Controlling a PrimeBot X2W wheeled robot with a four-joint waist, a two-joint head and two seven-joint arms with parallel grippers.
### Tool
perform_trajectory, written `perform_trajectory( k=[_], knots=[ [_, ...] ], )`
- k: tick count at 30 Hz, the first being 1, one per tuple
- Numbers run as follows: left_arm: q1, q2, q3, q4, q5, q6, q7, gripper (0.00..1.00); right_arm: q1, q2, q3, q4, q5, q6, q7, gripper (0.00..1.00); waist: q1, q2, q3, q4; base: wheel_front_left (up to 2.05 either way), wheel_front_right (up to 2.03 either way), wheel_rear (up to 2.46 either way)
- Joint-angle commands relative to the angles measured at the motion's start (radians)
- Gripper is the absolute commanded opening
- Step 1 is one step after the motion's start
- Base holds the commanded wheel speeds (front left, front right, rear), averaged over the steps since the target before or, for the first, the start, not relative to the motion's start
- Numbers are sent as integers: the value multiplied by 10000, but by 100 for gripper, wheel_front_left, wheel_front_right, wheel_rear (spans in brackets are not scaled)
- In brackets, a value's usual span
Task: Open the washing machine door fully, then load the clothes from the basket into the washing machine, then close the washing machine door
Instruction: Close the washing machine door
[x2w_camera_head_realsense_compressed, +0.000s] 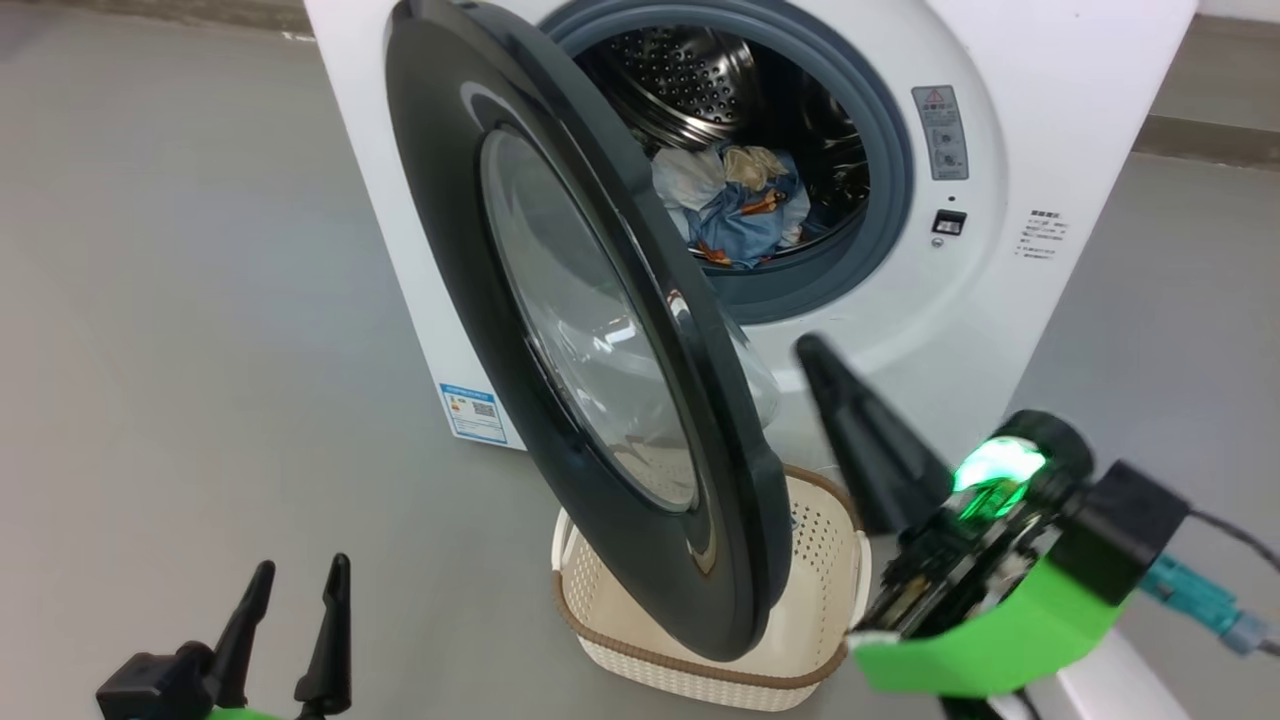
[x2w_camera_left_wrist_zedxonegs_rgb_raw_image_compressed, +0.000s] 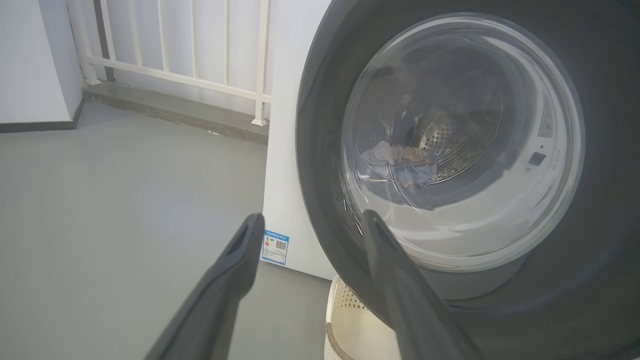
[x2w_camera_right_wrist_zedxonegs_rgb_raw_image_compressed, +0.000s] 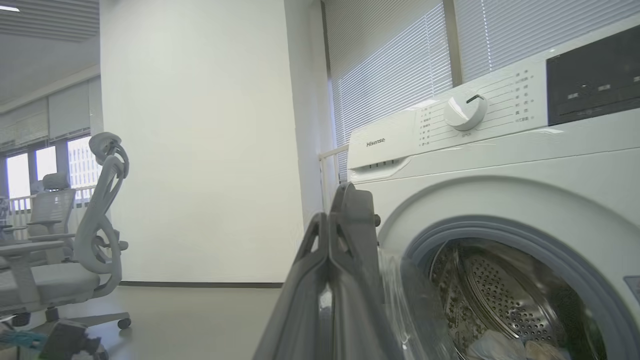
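We log clothes (x2w_camera_head_realsense_compressed: 735, 205) in the drum (x2w_camera_head_realsense_compressed: 690, 80) at upper centre, basket (x2w_camera_head_realsense_compressed: 700, 665) looks bare, door (x2w_camera_head_realsense_compressed: 450, 250) yet to close; left gripper (x2w_camera_head_realsense_compressed: 303, 562) wide, empty, right gripper (x2w_camera_head_realsense_compressed: 810, 348) pinched closed on nothing.

The washer (x2w_camera_head_realsense_compressed: 1050, 100) stands at upper centre and right of the head view. Its door (x2w_camera_head_realsense_compressed: 590, 340) hangs ajar across the middle, before the opening's left side. The clothes (x2w_camera_head_realsense_compressed: 735, 200) lie in the drum (x2w_camera_head_realsense_compressed: 690, 80). The basket (x2w_camera_head_realsense_compressed: 830, 560) sits bottom centre, partly behind the door's lower edge. The left gripper (x2w_camera_head_realsense_compressed: 303, 562) is lower left; the right gripper (x2w_camera_head_realsense_compressed: 815, 355) is lower right, beside the door.
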Motion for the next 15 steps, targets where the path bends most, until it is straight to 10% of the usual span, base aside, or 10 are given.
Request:
perform_trajectory(
  k=[1,15],
  knots=[
    [-475,209,299,-166,-77,-25,-133,100,-53,-120,516,-362,32,16,-48,0,0,0,-21,78,0,0,0],
    [-421,156,323,-125,-67,-25,-134,100,-434,-1172,3389,1617,490,16,-48,0,0,0,-49,327,0,0,0]
  ],
)
